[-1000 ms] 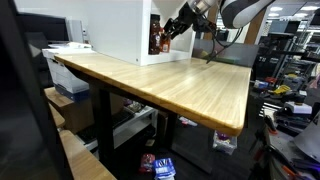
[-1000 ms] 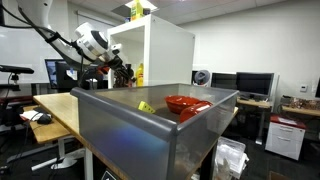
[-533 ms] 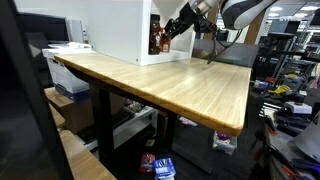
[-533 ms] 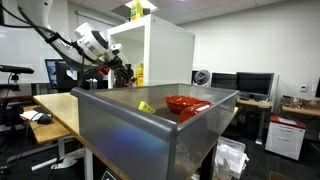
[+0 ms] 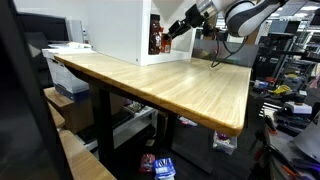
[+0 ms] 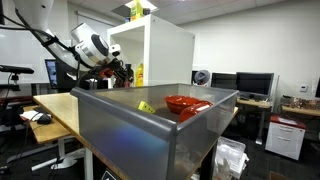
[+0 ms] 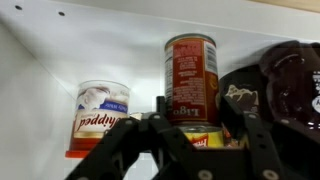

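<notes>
In the wrist view my gripper (image 7: 200, 112) reaches into a white shelf unit (image 7: 90, 40). Its two dark fingers (image 7: 160, 105) press on either side of a red can (image 7: 195, 138). A yellow label shows low down there; I cannot tell whether it is part of that can or of another one directly below or just in front of it. To the left sits a white tub with a red rim (image 7: 100, 115), to the right a dark glossy bottle (image 7: 285, 90). In both exterior views the gripper (image 5: 166, 32) (image 6: 122, 72) is at the open front of the white shelf unit (image 5: 115, 30) (image 6: 165, 50).
The shelf unit stands at the back of a long wooden table (image 5: 170, 85). A large grey bin (image 6: 140, 135) fills the foreground of an exterior view, holding a red bowl (image 6: 185, 103) and a small yellow item (image 6: 146, 106). Desks and monitors surround the table.
The arm's upper links have shifted slightly to the right in an exterior view, while the gripper stays at the shelf opening. Nothing else has moved.
</notes>
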Robot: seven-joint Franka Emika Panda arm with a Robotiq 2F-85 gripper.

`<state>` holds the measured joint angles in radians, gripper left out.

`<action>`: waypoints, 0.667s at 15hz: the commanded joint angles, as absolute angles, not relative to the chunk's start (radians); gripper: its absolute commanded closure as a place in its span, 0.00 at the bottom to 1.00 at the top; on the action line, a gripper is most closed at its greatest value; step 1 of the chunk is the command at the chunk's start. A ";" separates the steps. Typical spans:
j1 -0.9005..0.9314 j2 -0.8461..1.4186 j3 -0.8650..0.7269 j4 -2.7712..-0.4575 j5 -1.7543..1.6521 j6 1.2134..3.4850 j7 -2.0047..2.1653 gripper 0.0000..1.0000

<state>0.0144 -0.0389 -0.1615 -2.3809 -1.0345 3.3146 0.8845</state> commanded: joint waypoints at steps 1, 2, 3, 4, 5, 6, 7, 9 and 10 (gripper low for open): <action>-0.012 -0.015 -0.130 -2.473 -0.883 3.406 0.647 0.69; 0.023 0.002 -0.179 -2.447 -1.028 3.423 0.760 0.69; 0.022 0.009 -0.185 -2.446 -1.076 3.445 0.773 0.69; 0.018 0.007 -0.192 -2.438 -1.119 3.452 0.788 0.69; 0.015 0.010 -0.200 -2.431 -1.167 3.465 0.811 0.69; 0.010 0.017 -0.212 -2.419 -1.237 3.483 0.853 0.69; 0.024 0.005 -0.216 -2.404 -1.283 3.461 0.896 0.69; 0.023 0.010 -0.226 -2.381 -1.359 3.463 0.957 0.69; 0.022 0.012 -0.230 -2.370 -1.392 3.463 0.986 0.69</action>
